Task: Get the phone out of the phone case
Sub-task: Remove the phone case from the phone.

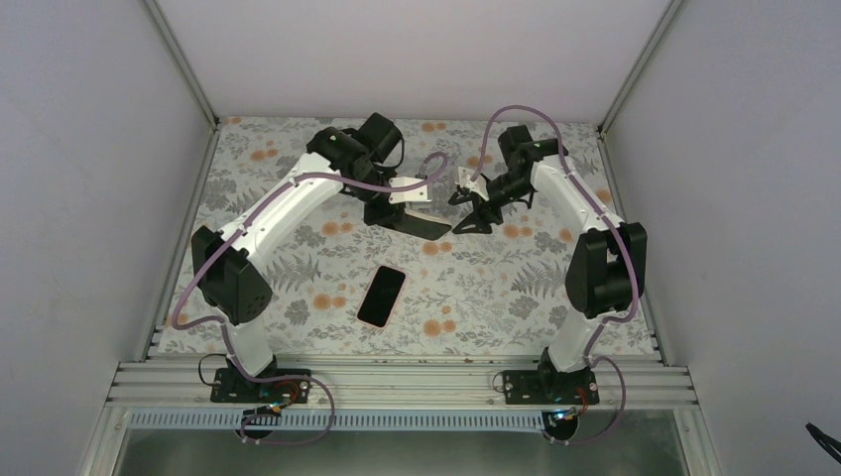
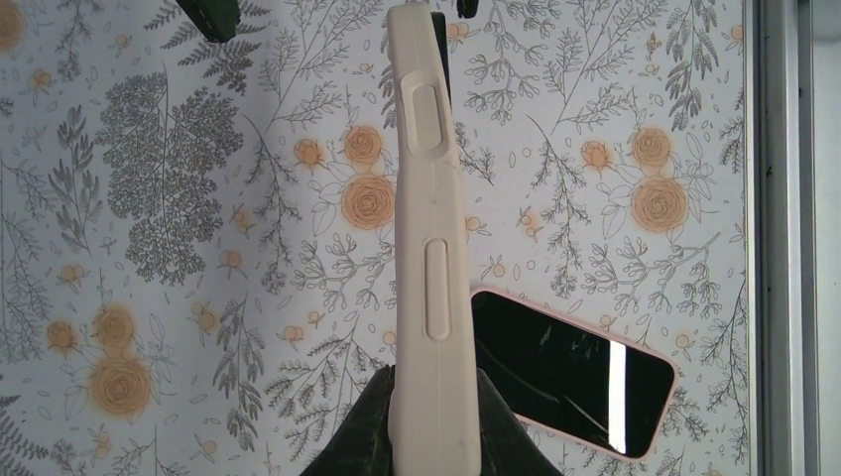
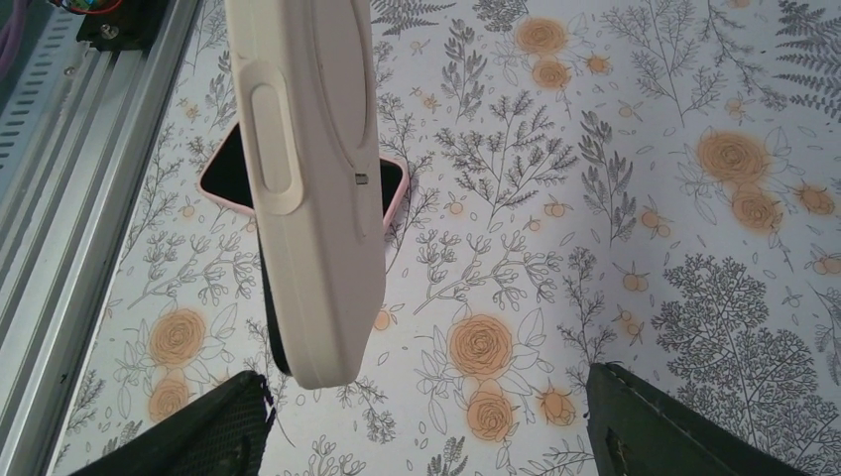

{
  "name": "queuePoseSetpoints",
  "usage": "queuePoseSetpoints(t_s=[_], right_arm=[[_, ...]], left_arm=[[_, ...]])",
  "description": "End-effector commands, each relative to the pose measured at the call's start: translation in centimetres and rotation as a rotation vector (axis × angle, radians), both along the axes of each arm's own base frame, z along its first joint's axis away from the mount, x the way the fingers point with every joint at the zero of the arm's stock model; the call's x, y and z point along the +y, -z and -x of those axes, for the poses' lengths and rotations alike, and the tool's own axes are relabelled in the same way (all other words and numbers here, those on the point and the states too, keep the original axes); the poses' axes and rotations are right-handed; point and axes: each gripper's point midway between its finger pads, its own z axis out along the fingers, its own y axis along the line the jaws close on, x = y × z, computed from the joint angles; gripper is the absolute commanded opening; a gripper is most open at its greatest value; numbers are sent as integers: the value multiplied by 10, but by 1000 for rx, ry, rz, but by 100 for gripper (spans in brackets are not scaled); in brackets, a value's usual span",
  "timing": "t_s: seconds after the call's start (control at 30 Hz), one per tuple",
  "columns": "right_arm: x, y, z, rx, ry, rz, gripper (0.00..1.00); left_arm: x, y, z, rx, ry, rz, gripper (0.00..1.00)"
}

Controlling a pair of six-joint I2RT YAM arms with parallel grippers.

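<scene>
My left gripper (image 1: 395,214) is shut on one end of a cream phone case (image 1: 424,226) and holds it above the table; its upper face looks dark. In the left wrist view the case (image 2: 432,228) stands edge-on, side buttons showing, clamped between my fingers (image 2: 372,436). My right gripper (image 1: 473,215) is open just right of the case's free end. In the right wrist view the case (image 3: 307,188) hangs ahead of and left of the gap between my spread fingertips (image 3: 203,436), not touching them. A dark strip shows along its left edge.
A second phone in a pink case (image 1: 382,296) lies screen up on the floral table mat, nearer the arm bases; it also shows in the left wrist view (image 2: 575,372) and the right wrist view (image 3: 230,177). The aluminium rail (image 3: 69,198) runs along the near edge.
</scene>
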Motion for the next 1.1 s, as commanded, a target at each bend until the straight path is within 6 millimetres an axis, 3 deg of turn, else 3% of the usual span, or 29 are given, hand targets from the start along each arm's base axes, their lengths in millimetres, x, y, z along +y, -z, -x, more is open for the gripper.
queuePoseSetpoints(t_s=[0.0, 0.4, 0.8, 1.07], right_arm=[[6, -11, -2, -29, -3, -40, 78], [-3, -8, -15, -52, 31, -20, 77], [-2, -16, -3, -47, 5, -37, 76], [1, -14, -6, -49, 8, -38, 76]], left_arm=[[-9, -18, 3, -15, 25, 54, 2], [-10, -17, 4, -14, 25, 52, 2], [-10, -15, -3, -35, 13, 45, 2], [-13, -17, -5, -35, 11, 52, 2]])
